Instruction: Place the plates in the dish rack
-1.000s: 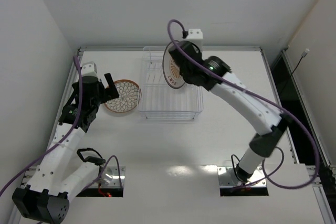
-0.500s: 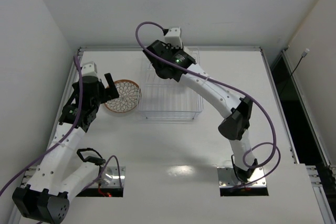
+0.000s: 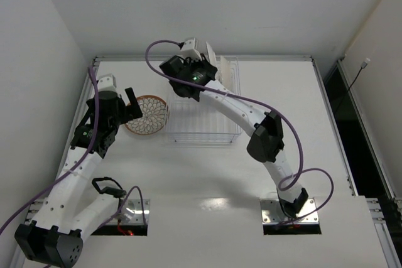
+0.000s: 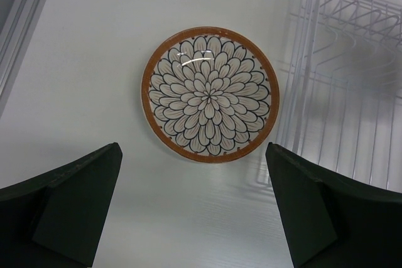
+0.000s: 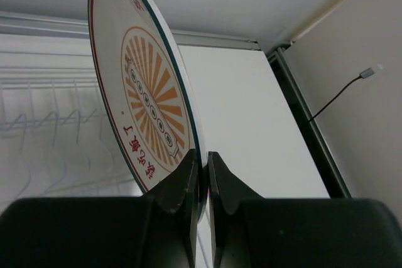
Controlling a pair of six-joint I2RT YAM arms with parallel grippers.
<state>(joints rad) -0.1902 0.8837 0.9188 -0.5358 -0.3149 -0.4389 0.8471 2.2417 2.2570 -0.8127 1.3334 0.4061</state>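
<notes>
My right hand (image 5: 202, 162) is pinched narrow on the lower rim of the sunburst plate (image 5: 147, 105), one finger on its patterned face and the other on its back. The plate stands on edge, rising from my fingertips up and to the left, with its orange rays and dark rim facing left. Past it, to the left and below, run the thin white wires and prongs of the dish rack (image 5: 56, 130). From above, this hand hangs over the far end of the rack (image 3: 204, 120). I cannot tell whether the plate's edge touches any wire. My left hand (image 4: 193, 171) is spread wide and holds nothing, its two dark fingers (image 4: 69, 211) well apart at either side of my wrist view. Straight ahead of them, just beyond the tips and centred between them, the petal plate (image 4: 210, 95) lies flat and face up on the white counter (image 4: 75, 61), with no finger touching it. The rack's (image 4: 352, 92) near wall stands just beside that plate, on the right of my left hand. I count three plates in view: one gripped on edge, one standing in the rack and one lying flat. There is one rack.
</notes>
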